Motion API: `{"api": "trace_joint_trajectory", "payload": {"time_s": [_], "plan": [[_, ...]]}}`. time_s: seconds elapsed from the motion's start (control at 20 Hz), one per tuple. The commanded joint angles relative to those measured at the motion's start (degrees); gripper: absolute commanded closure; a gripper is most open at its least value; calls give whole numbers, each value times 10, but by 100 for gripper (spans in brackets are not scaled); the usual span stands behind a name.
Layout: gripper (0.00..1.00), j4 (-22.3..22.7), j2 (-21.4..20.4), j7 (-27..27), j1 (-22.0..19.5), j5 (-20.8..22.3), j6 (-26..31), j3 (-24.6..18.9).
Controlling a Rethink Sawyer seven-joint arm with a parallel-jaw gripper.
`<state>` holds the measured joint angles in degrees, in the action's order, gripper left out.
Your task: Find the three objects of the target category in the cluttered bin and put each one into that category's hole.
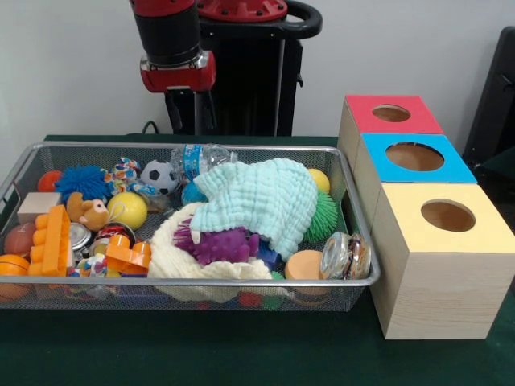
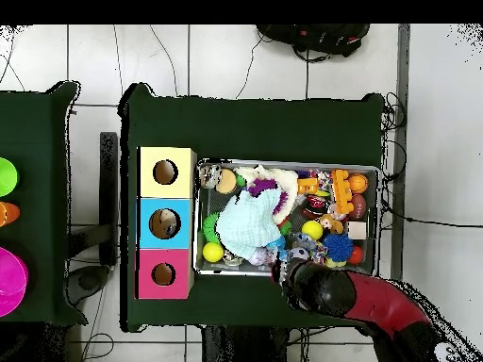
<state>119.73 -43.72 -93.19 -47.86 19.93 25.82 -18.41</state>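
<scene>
Though bottle point(image 1: 195, 158) bears blue label, writing unreadable; bin point(image 1: 80, 147) cluttered.

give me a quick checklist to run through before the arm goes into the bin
1. Tool above the wire bin, not in the clutter: ok, it hangs over the far rim.
2. Tool open or shut: open, its tips are apart against the pedestal.
3. Tool empty: ok, nothing visibly hangs from it.
4. Holes free in the red box, blue box and yellow box: ok in the front view.
5. Items exposed: not ok, the light green cloth and white knitted cloth cover the middle of the bin.
6. Target category known: cannot tell from the pictures.
</scene>
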Motion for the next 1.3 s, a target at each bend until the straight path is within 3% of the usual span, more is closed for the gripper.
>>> {"api": "trace_joint_trajectory", "payload": {"time_s": [0.05,0.4,1.3], "plan": [[0,-19,42,-47,14,39,-63,12],[0,-66,133,-65,40,79,-174,57],[0,-51,158,-83,47,68,-272,94]]}}
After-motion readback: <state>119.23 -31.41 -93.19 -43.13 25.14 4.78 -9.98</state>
